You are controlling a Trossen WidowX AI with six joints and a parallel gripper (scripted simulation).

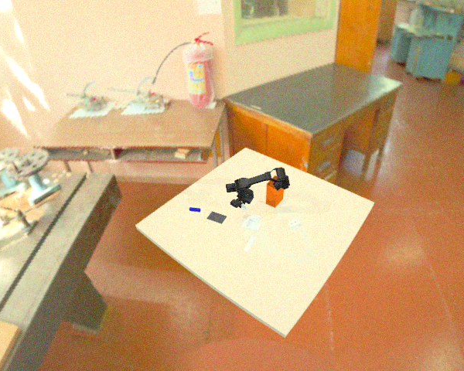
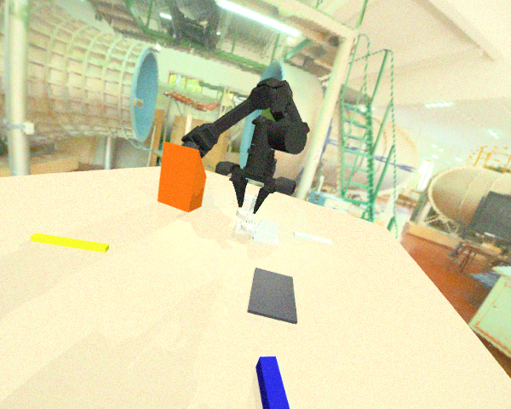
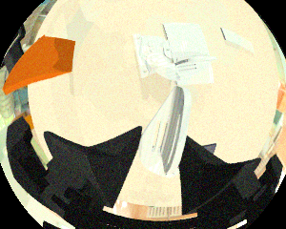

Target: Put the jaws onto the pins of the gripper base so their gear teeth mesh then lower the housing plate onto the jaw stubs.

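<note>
My gripper [image 1: 240, 205] [image 2: 248, 210] [image 3: 164, 133] is shut on a white jaw [image 1: 243, 207] [image 2: 245, 215] [image 3: 154, 145], above the table. The jaw's long, ridged body sticks out past the fingertips in the wrist view. Beyond it lies a group of pale flat parts [image 1: 251, 222] [image 2: 266, 232] [image 3: 187, 40]. A curved pale piece [image 3: 168, 68] shows among them, probably the other jaw. A smaller pale plate [image 1: 294, 223] with dark dots lies apart in the top view. Which pale plate is the base and which the housing plate I cannot tell. Pins and gear teeth are too faint to make out.
An orange block [image 1: 274, 195] [image 2: 180, 178] [image 3: 48, 62] stands near the arm. A white bar [image 1: 249, 243] [image 2: 312, 238] [image 3: 236, 41], a dark flat plate [image 1: 216, 217] [image 2: 272, 295], a blue bar [image 1: 194, 209] [image 2: 271, 383] and a yellow bar [image 2: 69, 242] lie on the table [image 1: 280, 295].
</note>
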